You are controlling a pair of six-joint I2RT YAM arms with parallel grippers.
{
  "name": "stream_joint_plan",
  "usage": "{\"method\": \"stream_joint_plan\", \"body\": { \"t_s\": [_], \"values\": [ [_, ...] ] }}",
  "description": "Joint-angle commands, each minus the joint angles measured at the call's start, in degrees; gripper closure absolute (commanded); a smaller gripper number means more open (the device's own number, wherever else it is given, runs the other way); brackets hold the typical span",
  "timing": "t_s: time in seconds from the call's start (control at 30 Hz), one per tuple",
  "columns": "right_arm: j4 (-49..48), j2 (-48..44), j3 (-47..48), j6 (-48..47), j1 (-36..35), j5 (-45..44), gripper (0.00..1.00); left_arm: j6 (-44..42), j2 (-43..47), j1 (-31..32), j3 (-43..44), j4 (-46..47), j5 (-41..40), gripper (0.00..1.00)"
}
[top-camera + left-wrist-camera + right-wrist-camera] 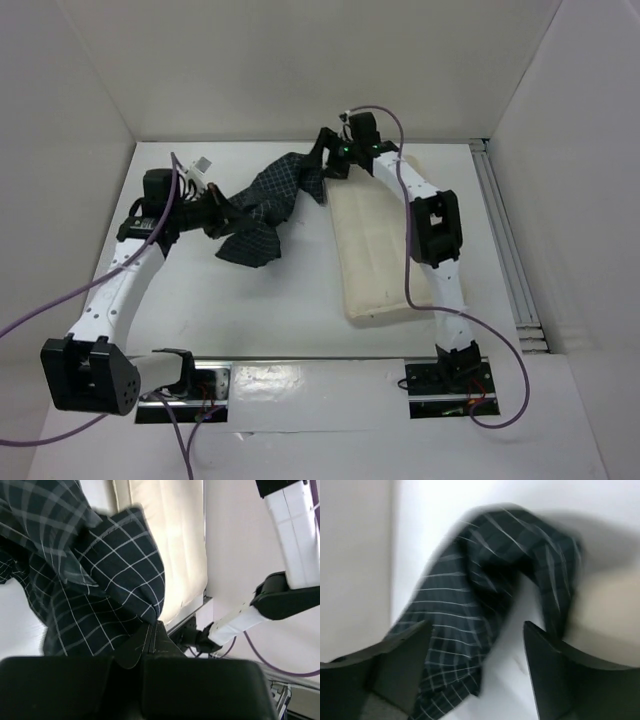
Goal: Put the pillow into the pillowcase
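The pillowcase [268,208], dark with a fine white check, hangs crumpled and stretched between the two arms at the back middle of the table. My left gripper [218,205] is shut on its left end; in the left wrist view the closed gripper [151,632] pinches the cloth's edge [100,585]. My right gripper [323,160] stands open at the cloth's far right end. In its wrist view the wide jaws of that gripper [475,640] straddle the blurred pillowcase [480,590] without closing on it. The cream pillow [375,250] lies flat, lengthwise, under the right arm, also seen as the pillow [170,545].
White walls enclose the table at the back and both sides. An aluminium rail [508,250] runs along the right edge. Purple cables [408,200] trail from both arms. The arm bases sit on plates [445,385] at the near edge.
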State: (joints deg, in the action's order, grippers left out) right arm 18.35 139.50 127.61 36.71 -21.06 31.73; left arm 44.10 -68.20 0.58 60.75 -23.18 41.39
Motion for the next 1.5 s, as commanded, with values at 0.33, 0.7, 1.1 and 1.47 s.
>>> {"method": "stream_joint_plan", "body": {
  "t_s": [0.33, 0.7, 1.1, 1.47],
  "values": [
    [-1.3, -43.5, -46.3, -16.1, -15.1, -22.3, 0.0, -0.9, -4.9, 1.7, 17.2, 1.1, -7.4, 1.0],
    [-17.9, -45.5, -57.8, -22.7, -36.5, -45.3, 0.0, -0.9, -9.1, 1.2, 23.1, 1.6, -6.3, 1.0],
    [-27.1, -26.0, -48.3, -18.4, -38.4, -59.0, 0.41, -0.9, -9.1, -0.5, 23.6, 1.6, -5.2, 1.0],
    [-15.4, -39.0, -27.9, -33.8, -21.1, -47.3, 1.0, 1.3, -17.6, -11.1, 39.1, 1.6, 10.1, 1.0]
  ]
}}
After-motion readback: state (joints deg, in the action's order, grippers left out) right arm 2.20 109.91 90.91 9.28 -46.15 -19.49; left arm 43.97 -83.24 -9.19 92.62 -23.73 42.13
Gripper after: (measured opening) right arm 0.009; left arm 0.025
